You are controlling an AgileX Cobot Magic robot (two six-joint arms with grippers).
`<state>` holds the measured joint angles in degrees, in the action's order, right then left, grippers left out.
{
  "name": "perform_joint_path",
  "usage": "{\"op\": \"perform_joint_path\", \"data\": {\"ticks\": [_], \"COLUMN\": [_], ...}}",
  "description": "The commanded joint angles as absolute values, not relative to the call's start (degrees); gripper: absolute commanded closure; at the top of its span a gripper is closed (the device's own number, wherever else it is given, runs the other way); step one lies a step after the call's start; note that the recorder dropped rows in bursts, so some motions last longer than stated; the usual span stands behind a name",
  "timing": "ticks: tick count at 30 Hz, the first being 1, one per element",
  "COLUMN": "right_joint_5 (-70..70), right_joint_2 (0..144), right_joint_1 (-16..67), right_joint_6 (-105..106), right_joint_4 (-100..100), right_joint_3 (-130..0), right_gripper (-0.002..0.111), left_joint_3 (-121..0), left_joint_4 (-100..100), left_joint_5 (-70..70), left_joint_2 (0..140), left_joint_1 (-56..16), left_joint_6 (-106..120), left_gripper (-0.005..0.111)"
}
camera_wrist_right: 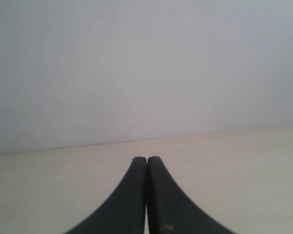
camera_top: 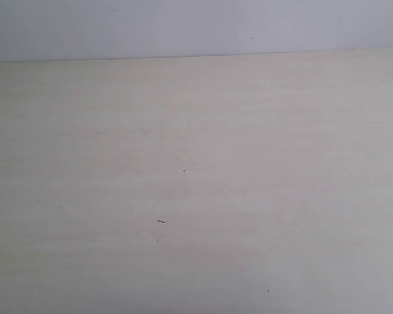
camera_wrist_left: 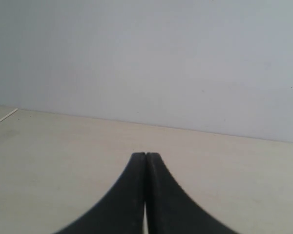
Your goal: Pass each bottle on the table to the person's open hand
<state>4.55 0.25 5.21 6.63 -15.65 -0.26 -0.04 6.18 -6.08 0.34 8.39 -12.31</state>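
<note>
The pale beige table (camera_top: 196, 163) fills the exterior view, and no bottle, hand or arm shows on it. No bottle appears in either wrist view. My left gripper (camera_wrist_left: 146, 155) is shut, its two black fingers pressed tip to tip with nothing between them, well above the table (camera_wrist_left: 63, 156). My right gripper (camera_wrist_right: 147, 159) is shut the same way, empty, above the table (camera_wrist_right: 234, 165).
A plain grey-white wall (camera_top: 196, 26) rises behind the table's far edge (camera_top: 196, 56). A few tiny dark specks (camera_top: 161, 222) mark the tabletop. A thin pale line (camera_wrist_left: 3, 118) marks a table edge in the left wrist view.
</note>
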Motion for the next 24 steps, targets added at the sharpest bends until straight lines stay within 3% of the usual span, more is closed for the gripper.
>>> {"op": "perform_joint_path", "data": {"ticks": [1,17,24], "right_joint_5": [6.3,7.6,7.6], "right_joint_2": [0.0,0.0,0.0], "right_joint_1": [4.9,4.9,4.9], "right_joint_6": [-2.2,-3.1,-3.1], "right_joint_4": [-3.9,-4.4,-4.4], "right_joint_3": [0.0,0.0,0.0], "right_gripper": [0.108,0.108,0.108], "left_joint_3": [0.0,0.0,0.0], "left_joint_4": [6.3,6.3,6.3], "left_joint_5": [-5.5,-5.5,-5.5], "left_joint_2": [0.0,0.0,0.0], "left_joint_1": [8.0,8.0,4.4], "left_joint_6": [-12.1,-12.1,-12.1], "left_gripper": [0.107,0.107,0.107]}}
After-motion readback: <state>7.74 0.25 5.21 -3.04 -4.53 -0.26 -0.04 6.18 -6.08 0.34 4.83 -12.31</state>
